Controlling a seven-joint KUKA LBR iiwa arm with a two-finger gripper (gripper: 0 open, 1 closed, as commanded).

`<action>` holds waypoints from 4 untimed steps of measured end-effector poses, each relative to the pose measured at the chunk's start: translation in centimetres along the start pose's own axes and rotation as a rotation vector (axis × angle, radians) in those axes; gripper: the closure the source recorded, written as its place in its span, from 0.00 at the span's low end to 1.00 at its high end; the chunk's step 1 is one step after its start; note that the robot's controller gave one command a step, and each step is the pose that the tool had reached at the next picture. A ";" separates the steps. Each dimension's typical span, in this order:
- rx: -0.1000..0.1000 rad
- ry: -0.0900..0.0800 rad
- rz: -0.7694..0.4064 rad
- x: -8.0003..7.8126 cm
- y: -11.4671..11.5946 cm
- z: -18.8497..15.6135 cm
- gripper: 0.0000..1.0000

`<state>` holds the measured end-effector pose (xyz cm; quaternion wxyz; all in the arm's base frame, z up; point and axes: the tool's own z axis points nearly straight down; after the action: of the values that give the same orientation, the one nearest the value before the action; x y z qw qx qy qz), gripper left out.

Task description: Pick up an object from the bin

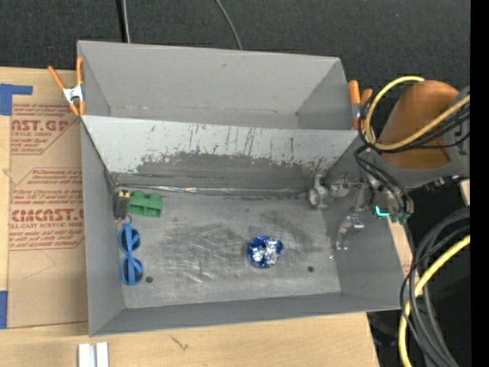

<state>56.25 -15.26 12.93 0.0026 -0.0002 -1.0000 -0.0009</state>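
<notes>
My tool (337, 214) hangs at the right end of the bin (229, 98); I cannot tell whether it is apart or together. The crumpled blue-and-silver ball (264, 252) lies toward the view's left of it, nearer the front wall. It is roundish, with no long axis. Bare scratched floor surrounds it. The green block (145, 203) and the blue spectacle-shaped piece (131, 254) sit well apart from the ball.

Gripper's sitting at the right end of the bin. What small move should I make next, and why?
Probably shift the gripper leftward, toward the crumpled blue-and-silver ball on the floor near the middle. The gripper hangs by the right wall of the bin, apart from that ball, which is the nearest thing. The green block and blue loops lie far off by the left wall.
</notes>
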 end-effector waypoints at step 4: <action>0.008 -0.026 -0.658 7.5 28.9 5.6 0.00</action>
<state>48.69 13.66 7.42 -0.0105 0.3230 -0.9463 0.0022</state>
